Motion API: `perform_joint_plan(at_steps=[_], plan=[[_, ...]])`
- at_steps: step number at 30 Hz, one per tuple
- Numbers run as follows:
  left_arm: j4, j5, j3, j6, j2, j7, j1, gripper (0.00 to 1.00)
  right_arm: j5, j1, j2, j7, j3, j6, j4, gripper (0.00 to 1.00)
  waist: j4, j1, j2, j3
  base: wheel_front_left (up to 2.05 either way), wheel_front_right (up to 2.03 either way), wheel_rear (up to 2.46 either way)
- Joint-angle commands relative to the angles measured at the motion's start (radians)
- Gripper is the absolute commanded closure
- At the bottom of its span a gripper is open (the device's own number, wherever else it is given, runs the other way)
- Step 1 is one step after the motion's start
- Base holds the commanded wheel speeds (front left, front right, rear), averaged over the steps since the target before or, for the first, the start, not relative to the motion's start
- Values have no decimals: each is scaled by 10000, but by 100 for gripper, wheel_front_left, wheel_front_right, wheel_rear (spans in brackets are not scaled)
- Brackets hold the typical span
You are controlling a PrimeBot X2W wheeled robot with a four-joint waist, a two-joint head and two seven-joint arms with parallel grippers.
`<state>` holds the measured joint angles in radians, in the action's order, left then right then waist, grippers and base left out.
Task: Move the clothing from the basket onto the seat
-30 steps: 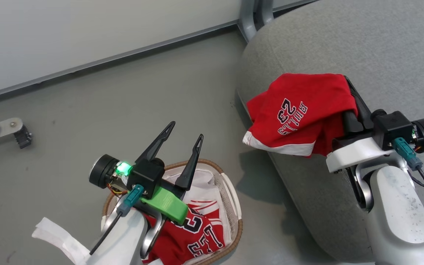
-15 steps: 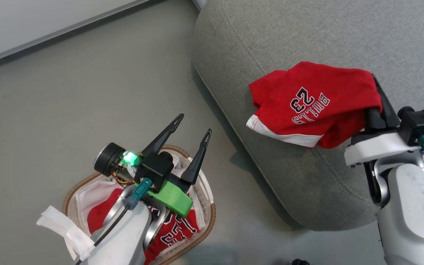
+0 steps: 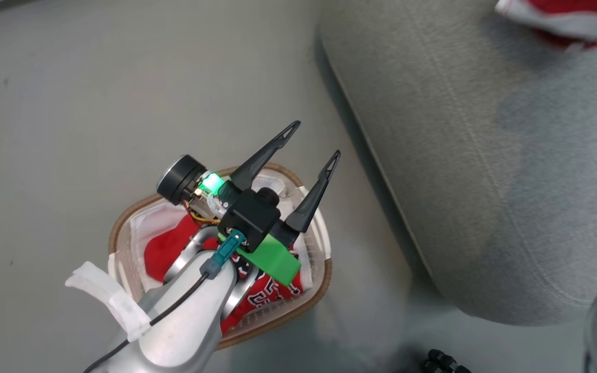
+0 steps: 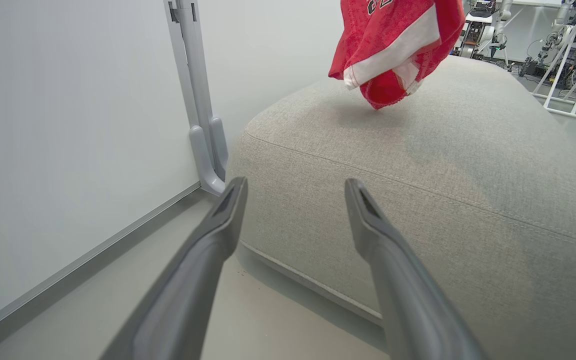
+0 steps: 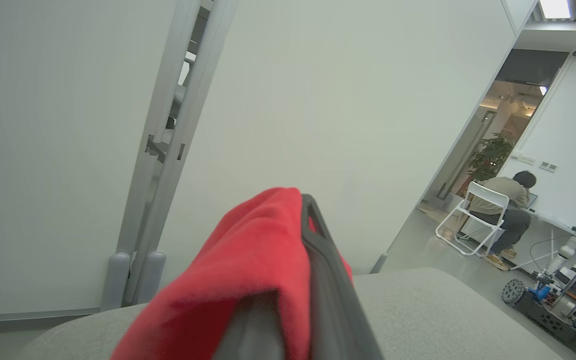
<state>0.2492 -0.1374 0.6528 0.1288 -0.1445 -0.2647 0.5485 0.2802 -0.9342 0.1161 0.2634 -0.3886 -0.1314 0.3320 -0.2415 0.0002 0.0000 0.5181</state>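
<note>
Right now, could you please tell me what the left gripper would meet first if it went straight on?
Most likely the upright side of the large light-grey fabric seat cushion: the open left gripper aims at it with nothing between, though the gap is hard to judge.

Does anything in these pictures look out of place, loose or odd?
A white strip, perhaps tape, sticks out loose from the left forearm. Otherwise nothing stands out: one red jersey hangs from the shut right end effector above the seat, and more red clothing lies in the basket.
</note>
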Motion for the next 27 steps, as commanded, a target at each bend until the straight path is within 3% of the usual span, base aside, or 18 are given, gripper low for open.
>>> perform_joint_plan(at_steps=[1,6,10,20,23,26,27], plan=[[-77,29,50,24,44,5,277,0,259,-407,385,19,-182,15,148,100,1112,-2,0,931,0,0,0],[-366,103,159,23,146,5,607,0,977,-1621,1782,18,-841,15,1304,100,1938,-2,0,1551,0,0,0],[-433,222,148,24,41,5,752,0,1324,-2052,2250,13,-1386,15,2263,100,2265,-2,0,1951,0,0,0],[-408,362,-12,-79,-35,5,739,0,1513,-1167,1786,14,-1956,15,3621,100,2129,-2,0,2311,0,0,0],[-397,312,-141,-133,-88,5,629,0,1339,-774,1519,13,-1812,15,3608,94,1921,-2,0,2234,0,0,0],[-344,285,-250,-156,-188,5,543,0,1145,-512,1399,13,-1655,15,3421,63,1715,-2,0,2094,0,0,0],[-331,283,-283,-156,-216,5,530,0,1064,-382,1321,14,-1571,15,3264,37,1643,-2,0,2015,0,0,0]])
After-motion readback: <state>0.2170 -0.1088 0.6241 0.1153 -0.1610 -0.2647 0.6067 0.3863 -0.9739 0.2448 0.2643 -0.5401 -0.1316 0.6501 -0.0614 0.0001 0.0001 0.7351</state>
